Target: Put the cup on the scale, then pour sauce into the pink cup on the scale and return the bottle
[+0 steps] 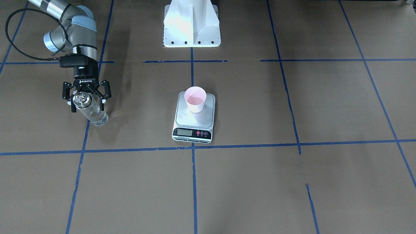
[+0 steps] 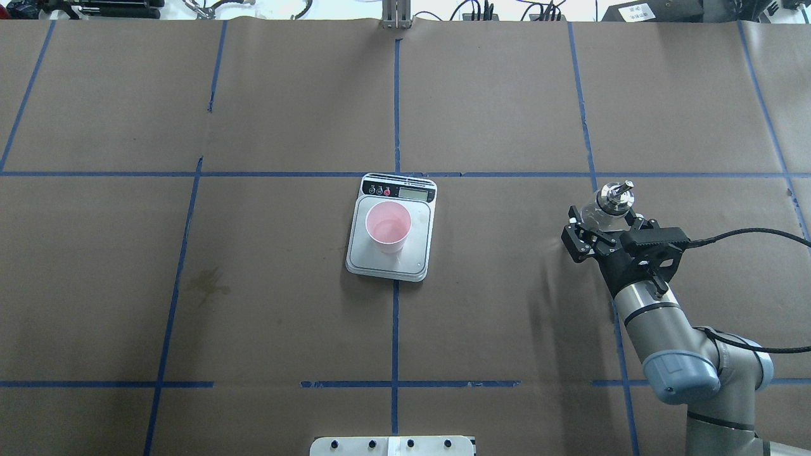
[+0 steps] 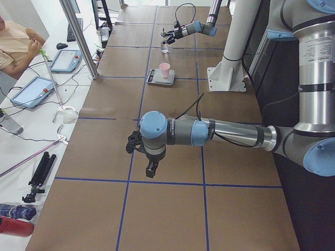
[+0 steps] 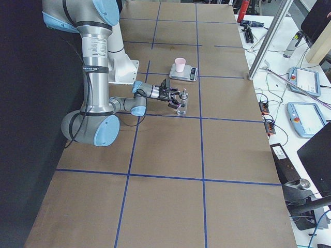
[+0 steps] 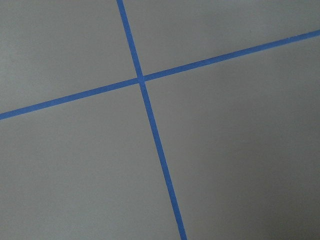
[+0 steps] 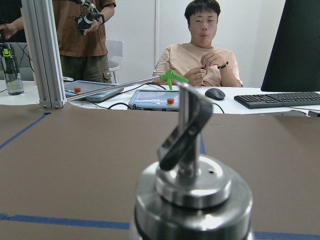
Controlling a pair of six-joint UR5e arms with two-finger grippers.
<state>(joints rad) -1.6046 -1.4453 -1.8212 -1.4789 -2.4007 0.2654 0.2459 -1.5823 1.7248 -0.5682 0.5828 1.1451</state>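
Note:
The pale pink cup stands upright on the far half of the silver-grey scale, also in the overhead view. I cannot make out liquid in it. The clear glass bottle with its silver spout cap stands on the table far to the robot's right of the scale. My right gripper is level with the bottle's neck, its fingers spread on either side and apart from the glass. The spout fills the right wrist view. My left gripper hangs over bare table far from the scale; it is open.
The robot's white base stands behind the scale. Brown paper with blue tape lines covers the table. Operators, tablets and a keyboard are beyond the table's far edge.

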